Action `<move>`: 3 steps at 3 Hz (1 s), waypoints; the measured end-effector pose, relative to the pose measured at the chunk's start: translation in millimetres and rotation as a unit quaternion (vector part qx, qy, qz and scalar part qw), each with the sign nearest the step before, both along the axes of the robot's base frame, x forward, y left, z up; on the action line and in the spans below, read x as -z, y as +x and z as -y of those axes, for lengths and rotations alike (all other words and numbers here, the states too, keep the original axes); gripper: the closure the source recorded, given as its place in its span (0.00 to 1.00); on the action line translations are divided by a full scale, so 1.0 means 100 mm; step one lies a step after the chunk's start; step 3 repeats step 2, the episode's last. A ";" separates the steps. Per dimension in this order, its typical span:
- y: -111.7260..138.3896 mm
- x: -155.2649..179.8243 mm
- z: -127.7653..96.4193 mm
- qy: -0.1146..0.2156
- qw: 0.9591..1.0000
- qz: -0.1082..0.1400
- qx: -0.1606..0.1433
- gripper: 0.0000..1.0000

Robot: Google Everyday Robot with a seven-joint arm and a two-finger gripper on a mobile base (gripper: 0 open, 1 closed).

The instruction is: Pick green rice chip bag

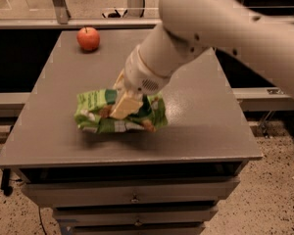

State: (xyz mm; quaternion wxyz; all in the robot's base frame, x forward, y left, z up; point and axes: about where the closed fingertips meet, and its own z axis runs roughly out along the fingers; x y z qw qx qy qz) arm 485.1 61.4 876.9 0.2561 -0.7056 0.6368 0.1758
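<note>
The green rice chip bag (95,112) is a crinkly light-green pouch with a darker centre, near the front middle of the grey table (206,131). My gripper (123,107) comes down on the bag's middle from the upper right. Its cream fingers (127,103) are closed on the bag. The bag hangs a little above the tabletop, with a shadow under it. The arm hides part of the bag's top and centre.
A red apple (88,38) sits at the table's far left corner. The table's front edge has drawers (132,197) below it. A rail and floor lie behind the table. My large white arm (220,28) spans the upper right.
</note>
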 end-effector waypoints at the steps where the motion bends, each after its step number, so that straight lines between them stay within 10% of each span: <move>1: 0.28 -0.70 0.17 0.020 0.999 0.034 0.016 1.00; 3: 0.39 -1.15 0.19 0.044 0.996 0.071 0.023 1.00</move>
